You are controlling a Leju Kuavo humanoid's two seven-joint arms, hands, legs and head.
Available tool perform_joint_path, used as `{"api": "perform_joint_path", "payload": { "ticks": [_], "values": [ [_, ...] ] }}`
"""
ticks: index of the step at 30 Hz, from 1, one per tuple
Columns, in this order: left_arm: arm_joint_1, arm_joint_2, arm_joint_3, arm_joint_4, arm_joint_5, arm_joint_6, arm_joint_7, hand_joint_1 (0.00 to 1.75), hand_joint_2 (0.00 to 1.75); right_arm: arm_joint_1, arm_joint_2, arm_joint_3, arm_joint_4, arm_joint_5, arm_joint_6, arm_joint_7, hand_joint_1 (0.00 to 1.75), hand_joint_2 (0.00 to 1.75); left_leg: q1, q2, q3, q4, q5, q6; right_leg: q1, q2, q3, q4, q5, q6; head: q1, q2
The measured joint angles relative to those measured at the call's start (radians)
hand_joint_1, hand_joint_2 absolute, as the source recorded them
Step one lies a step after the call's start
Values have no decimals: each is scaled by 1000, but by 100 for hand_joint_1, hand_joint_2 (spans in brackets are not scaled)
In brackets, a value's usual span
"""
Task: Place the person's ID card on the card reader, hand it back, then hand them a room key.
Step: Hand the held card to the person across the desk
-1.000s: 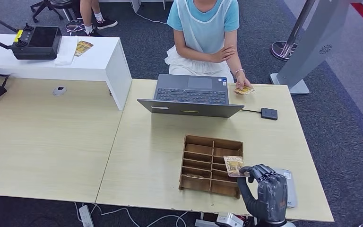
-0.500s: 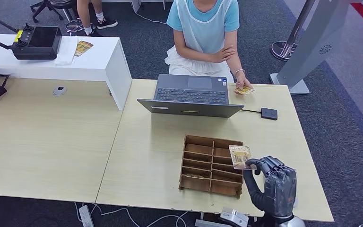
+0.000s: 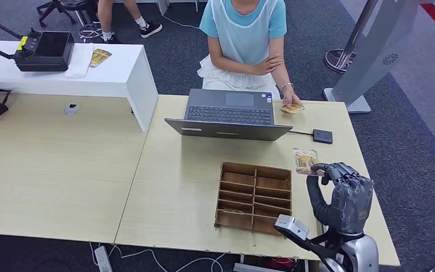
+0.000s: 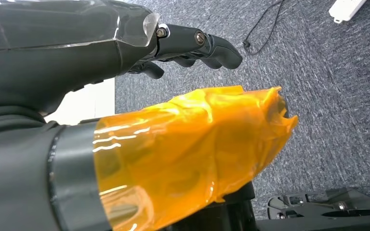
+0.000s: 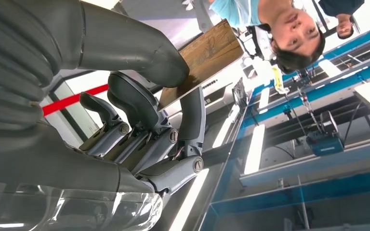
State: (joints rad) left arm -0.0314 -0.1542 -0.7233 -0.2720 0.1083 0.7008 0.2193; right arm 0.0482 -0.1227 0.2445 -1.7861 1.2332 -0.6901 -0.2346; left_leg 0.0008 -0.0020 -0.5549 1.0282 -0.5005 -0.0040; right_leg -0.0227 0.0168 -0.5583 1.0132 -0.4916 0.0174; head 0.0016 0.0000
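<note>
1. Pale wooden table [image 3: 175,187] carries my landmark, the divided wooden tray [image 3: 254,197].
2. My right hand [image 3: 342,192] pinches the room key [image 3: 305,160] between thumb and finger, raised just right of the tray, nearer the person [image 3: 243,39].
3. Card reader [image 3: 322,136] sits beyond the tray.
4. My left hand [image 4: 192,45] hangs over carpet; I cannot tell its finger spread.

Left hand [image 4: 125,53] with extended dark fingers [image 4: 212,45], orange film [image 4: 188,154], grey carpet [image 4: 327,96]

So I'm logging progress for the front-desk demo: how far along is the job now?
Looks late. The person already holds a card by the laptop, seemingly the returned ID. The right hand holds a room key card lifted beyond the wooden organizer. Left: passing it over.
</note>
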Motion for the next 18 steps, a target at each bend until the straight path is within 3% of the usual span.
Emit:
{"api": "perform_joint_path", "payload": {
  "ticks": [6,10,18],
  "values": [
    [0,1,0,0,0,0,-1,0,0,-29,-34,11,6,1,0,16,172,175,0,0,0,0,0,0,0,0,0,0,0,0,0,0],
    [0,2,0,0,0,0,-6,0,0,-66,-70,30,18,-5,0,80,172,175,0,0,0,0,0,0,0,0,0,0,0,0,0,0],
    [0,7,0,0,0,0,-9,0,0,-254,-192,123,90,-72,49,230,172,175,0,1,0,1,1,0,0,1,0,0,2,1,0,0]
  ]
}}
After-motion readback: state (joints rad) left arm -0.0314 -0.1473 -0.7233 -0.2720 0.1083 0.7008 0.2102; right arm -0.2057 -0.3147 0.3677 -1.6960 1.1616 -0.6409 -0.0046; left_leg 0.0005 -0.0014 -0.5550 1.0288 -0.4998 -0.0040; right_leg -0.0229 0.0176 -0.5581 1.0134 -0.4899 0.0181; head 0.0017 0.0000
